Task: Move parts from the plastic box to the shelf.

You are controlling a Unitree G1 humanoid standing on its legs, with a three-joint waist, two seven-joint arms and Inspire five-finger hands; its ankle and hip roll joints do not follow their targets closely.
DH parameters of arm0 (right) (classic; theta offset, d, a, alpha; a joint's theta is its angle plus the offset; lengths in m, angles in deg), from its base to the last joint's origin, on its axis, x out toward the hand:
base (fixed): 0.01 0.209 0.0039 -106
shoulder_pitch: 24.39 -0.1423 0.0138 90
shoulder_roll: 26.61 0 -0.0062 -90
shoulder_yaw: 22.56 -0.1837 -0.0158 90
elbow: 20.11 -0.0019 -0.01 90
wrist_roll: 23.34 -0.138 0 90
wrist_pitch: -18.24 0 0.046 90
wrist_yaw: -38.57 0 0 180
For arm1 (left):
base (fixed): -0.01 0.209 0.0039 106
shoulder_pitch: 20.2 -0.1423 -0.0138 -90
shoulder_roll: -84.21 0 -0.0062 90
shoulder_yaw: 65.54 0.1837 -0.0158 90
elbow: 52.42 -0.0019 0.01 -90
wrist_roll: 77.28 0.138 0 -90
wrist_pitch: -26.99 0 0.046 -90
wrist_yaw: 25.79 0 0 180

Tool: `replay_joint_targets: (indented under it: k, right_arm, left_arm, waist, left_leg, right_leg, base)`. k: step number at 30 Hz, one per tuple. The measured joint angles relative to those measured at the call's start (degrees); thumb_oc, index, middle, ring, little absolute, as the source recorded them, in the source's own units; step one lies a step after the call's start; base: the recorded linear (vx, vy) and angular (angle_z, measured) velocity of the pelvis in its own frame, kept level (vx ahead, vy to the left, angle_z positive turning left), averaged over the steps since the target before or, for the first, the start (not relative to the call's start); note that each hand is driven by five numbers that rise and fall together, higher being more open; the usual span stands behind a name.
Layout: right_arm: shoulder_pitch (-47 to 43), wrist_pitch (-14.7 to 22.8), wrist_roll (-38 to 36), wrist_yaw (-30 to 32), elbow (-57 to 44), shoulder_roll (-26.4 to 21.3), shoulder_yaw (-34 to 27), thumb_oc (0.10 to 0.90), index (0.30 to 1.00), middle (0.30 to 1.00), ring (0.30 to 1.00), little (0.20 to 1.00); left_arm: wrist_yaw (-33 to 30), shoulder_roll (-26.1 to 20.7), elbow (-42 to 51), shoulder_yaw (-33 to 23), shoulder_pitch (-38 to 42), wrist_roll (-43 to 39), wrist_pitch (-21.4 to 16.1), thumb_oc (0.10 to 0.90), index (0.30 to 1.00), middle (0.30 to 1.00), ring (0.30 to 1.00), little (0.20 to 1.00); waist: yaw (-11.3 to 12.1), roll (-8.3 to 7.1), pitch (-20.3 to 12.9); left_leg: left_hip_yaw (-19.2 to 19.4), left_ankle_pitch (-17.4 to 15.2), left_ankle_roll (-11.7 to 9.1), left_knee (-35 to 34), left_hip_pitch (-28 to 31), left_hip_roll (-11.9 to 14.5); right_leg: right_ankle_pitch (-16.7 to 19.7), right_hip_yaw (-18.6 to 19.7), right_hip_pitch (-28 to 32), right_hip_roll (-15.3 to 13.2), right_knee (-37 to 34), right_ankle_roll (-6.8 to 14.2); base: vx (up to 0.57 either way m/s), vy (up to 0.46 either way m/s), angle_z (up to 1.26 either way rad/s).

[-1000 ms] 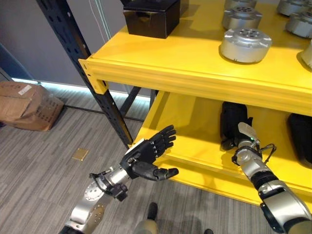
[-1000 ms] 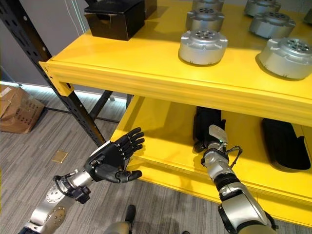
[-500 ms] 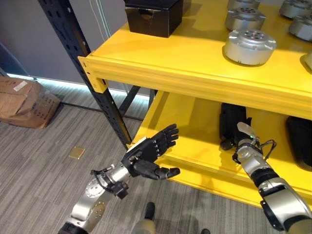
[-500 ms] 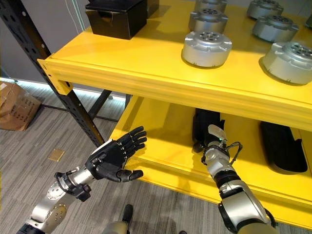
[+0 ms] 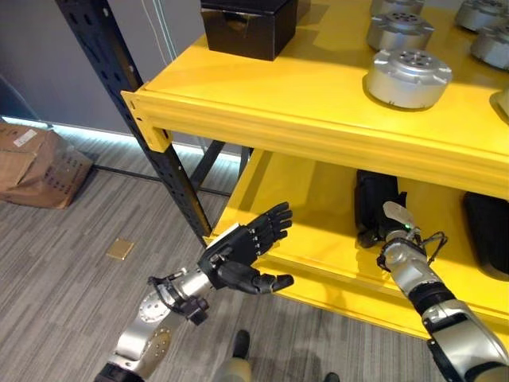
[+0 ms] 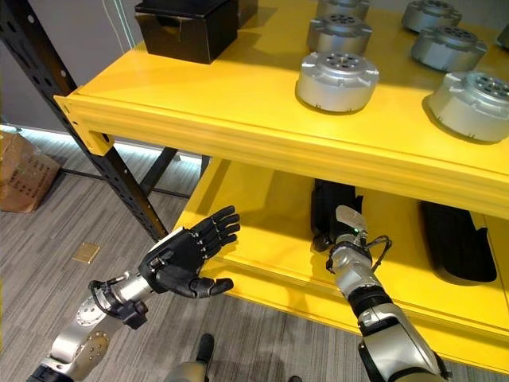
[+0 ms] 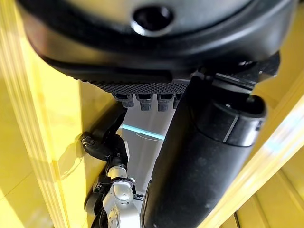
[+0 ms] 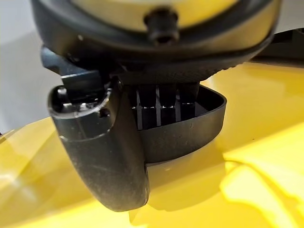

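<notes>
Several round silver metal parts (image 5: 408,77) stand on the yellow upper shelf (image 5: 262,87). My left hand (image 5: 238,255) hovers in front of the lower shelf's (image 5: 318,239) edge, open and holding nothing. My right hand (image 5: 395,227) reaches under the upper shelf to the near end of a long black tray (image 5: 374,191) on the lower shelf. In the right wrist view the right hand (image 8: 104,156) is against the black tray's rim (image 8: 190,128), which hides the hand's tips.
A black box (image 5: 250,24) sits at the upper shelf's left end. A second black tray (image 5: 487,227) lies further right on the lower shelf. The dark perforated upright (image 5: 135,119) stands at the shelf's left corner. A cardboard box (image 5: 36,163) lies on the floor at left.
The camera has shifted a little. Both hands stay about where they were, the right one still at the black tray.
</notes>
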Motion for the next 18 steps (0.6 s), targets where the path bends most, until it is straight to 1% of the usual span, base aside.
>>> replay_joint_targets:
  k: [5,7,12,18]
  right_arm:
    - [0.07,-0.21,0.93,-0.61,-0.23,0.0,0.01,0.9,1.0,1.0,1.0,1.0]
    - [1.03,-1.23,2.17,-0.88,-2.28,-0.01,0.02,0.9,1.0,1.0,1.0,1.0]
    - [2.59,-2.15,4.25,-1.88,-4.5,-0.01,-0.06,0.9,1.0,1.0,1.0,1.0]
    - [2.25,-3.0,4.2,-4.02,-4.68,0.0,-0.11,0.9,1.0,1.0,1.0,1.0]
  left_arm:
    - [0.0,0.0,0.0,0.0,0.0,0.01,0.36,0.9,1.0,1.0,1.0,1.0]
    - [-0.01,0.0,0.01,-0.01,-0.02,0.02,0.37,0.9,1.0,1.0,1.0,1.0]
    - [-0.02,0.0,0.04,-0.1,-0.03,0.02,0.37,0.9,1.0,1.0,1.0,1.0]
    - [-0.02,0.03,0.07,-0.11,-0.03,0.04,0.39,0.9,1.0,1.0,1.0,1.0]
  waist:
    - [0.0,-0.15,0.0]
    - [-0.01,-0.26,0.06]
    - [-0.13,-0.49,0.14]
    - [-0.23,-0.83,0.15]
  left_leg:
    - [0.08,-0.04,-0.05,0.0,0.01,0.0]
    - [0.11,-0.04,-0.05,0.0,0.0,0.01]
    - [0.26,-0.09,-0.11,-0.01,0.01,0.03]
    - [0.3,-0.11,-0.13,-0.04,0.01,0.03]
  right_leg:
    - [-0.01,0.09,-0.04,-0.03,0.0,0.0]
    - [-0.01,0.14,-0.08,-0.03,0.0,0.0]
    - [-0.01,0.41,-0.15,-0.04,0.0,0.01]
    - [-0.01,0.47,-0.17,-0.05,0.0,0.01]
  base:
    - [0.0,0.0,0.0]
    - [0.0,0.0,0.0]
    - [0.0,0.0,0.0]
    - [0.0,0.0,0.0]
